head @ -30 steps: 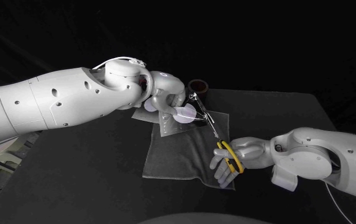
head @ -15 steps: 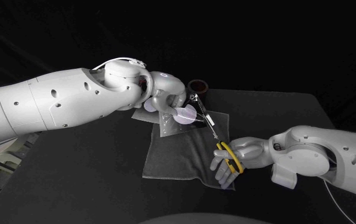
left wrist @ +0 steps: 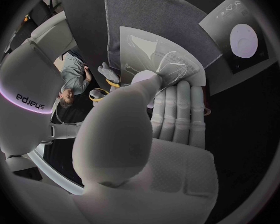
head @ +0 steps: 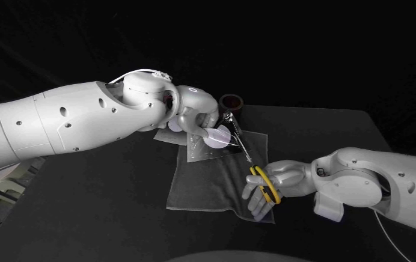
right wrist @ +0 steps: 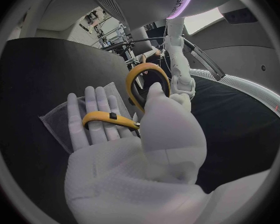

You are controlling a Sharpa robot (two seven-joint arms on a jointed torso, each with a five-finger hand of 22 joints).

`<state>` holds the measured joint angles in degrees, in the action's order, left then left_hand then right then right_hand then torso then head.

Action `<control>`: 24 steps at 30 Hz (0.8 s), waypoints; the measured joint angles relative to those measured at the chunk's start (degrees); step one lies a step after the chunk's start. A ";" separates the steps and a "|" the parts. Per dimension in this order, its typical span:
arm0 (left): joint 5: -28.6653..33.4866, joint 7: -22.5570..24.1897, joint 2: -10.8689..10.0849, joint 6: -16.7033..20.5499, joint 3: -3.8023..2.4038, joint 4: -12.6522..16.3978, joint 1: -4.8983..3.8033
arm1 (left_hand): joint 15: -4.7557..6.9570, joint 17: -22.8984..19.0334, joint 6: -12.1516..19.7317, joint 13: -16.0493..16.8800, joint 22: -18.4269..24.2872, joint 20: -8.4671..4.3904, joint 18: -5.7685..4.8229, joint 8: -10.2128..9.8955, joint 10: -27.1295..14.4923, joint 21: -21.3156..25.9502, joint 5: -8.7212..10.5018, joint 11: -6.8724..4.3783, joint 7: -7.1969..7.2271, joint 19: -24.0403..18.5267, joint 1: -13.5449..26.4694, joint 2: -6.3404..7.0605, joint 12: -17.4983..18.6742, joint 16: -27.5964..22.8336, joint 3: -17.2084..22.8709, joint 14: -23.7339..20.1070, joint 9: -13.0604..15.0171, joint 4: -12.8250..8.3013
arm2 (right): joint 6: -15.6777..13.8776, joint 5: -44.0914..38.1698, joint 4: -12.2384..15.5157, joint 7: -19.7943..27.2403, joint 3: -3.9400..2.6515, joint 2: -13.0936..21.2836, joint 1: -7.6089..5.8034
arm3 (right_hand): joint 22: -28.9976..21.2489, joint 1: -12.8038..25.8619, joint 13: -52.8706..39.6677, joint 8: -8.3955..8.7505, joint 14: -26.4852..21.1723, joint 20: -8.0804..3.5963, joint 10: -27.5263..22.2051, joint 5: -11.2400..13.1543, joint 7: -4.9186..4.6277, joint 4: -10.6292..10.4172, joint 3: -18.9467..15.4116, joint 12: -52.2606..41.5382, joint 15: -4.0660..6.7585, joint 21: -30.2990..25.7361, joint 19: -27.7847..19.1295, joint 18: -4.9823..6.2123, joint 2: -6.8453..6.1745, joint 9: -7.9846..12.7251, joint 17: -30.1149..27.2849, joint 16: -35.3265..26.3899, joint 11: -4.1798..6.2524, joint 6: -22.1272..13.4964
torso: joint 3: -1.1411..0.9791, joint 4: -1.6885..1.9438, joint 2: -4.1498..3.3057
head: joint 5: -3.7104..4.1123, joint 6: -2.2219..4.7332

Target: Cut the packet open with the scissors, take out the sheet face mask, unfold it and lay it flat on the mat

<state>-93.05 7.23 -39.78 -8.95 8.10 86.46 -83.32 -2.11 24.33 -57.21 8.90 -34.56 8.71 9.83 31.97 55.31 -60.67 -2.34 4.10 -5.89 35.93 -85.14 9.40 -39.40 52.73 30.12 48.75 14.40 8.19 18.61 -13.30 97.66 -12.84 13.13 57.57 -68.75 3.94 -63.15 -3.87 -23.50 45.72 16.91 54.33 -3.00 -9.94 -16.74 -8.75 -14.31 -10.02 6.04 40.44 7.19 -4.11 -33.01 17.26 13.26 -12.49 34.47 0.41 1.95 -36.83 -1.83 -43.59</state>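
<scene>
**Nearest the robot.** The right hand (head: 282, 179) grips the scissors (head: 263, 181) by their yellow handles. In the right wrist view, its fingers (right wrist: 96, 117) lie through and along the loops, holding them firmly. This hand hovers over the near right corner of the grey mat (head: 201, 185), which lies flat on the black table (head: 95, 214).

**Key relation.** In the head view, the scissors' long axis runs from 5 o'clock at the handles to 11 o'clock at the tips. The packet (head: 201, 148) lies along this line, at 11 o'clock from the right hand. The blade tips reach the packet's right edge, just beside the left hand's fingers. Whether the blades are parted, or already biting the edge, cannot be told.

**Mid-field.** The left hand (head: 198, 116) pinches the packet between thumb and fingers and holds it above the mat's far edge. The left wrist view shows the packet's flat face turned towards the mat.

**Farthest.** A dark cylindrical container (head: 232, 101) stands at 12 o'clock from the packet, just past the blade tips.

**Assessment.** The cutting step appears to be in progress. The right hand does the work, and the left hand needs only to hold the packet steady.
</scene>
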 measured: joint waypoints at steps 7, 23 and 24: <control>-0.03 0.01 -0.14 -0.04 -0.03 0.13 -0.03 | -0.07 0.00 0.00 0.04 0.01 0.00 -0.02 0.18 0.00 0.00 0.01 0.00 0.00 0.00 0.00 0.00 0.01 0.00 0.00 0.07 0.00 0.00 | -0.23 -0.17 0.18 0.48 -0.19 -0.25 -0.06 | 0.00 -0.05 0.00 0.00 -0.01 -0.09 -0.10 0.00 0.00 0.00 0.00 0.00 -0.01 -0.22 -0.27 0.00 0.05 0.00 -0.07 0.00 0.10 0.00 | 0.01 -0.01 0.00 | 0.14 0.08; -0.04 -0.05 -0.30 -0.10 -0.06 0.37 -0.04 | 0.13 0.00 0.00 0.10 -0.01 0.00 -0.06 0.18 -0.01 0.00 -0.18 0.01 0.00 0.01 -0.04 -0.04 0.01 0.00 0.00 -0.13 0.00 0.00 | -0.72 -0.58 -0.81 1.39 -0.50 -0.57 -0.10 | 0.00 -0.34 -0.01 -0.22 -0.39 0.01 -0.14 0.00 0.00 0.00 0.00 -0.21 -0.02 -0.22 -0.37 0.00 0.95 0.03 -0.19 0.26 0.12 0.00 | 0.04 0.01 0.02 | 0.46 0.44; -0.03 -0.05 -0.30 -0.10 -0.06 0.37 -0.04 | 0.13 0.00 0.00 0.10 -0.01 0.00 -0.07 0.18 -0.01 0.00 -0.18 0.01 0.00 0.01 -0.04 -0.04 0.01 0.00 0.00 -0.13 0.00 0.00 | -0.73 -0.59 -0.88 1.43 -0.51 -0.59 -0.10 | 0.00 -0.34 -0.01 -0.22 -0.39 0.01 -0.09 0.00 0.00 0.00 0.00 -0.21 -0.02 -0.22 -0.37 0.00 0.95 0.03 -0.19 0.26 0.08 0.01 | 0.03 0.01 0.02 | 0.46 0.45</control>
<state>-93.07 7.18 -40.08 -9.05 8.04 86.83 -83.36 -1.97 24.32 -57.21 9.00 -34.57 8.71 9.76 32.14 55.30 -60.67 -2.52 4.11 -5.89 35.93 -85.18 9.36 -39.39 52.73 30.12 48.61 14.40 8.19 17.88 -13.89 96.78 -11.40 12.62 56.98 -68.85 3.94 -63.50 -3.88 -23.72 45.33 16.92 54.24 -3.00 -9.94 -16.74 -8.75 -14.53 -10.04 5.82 40.07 7.18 -3.17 -32.98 17.07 13.52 -12.41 34.47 0.44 1.96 -36.81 -1.37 -43.14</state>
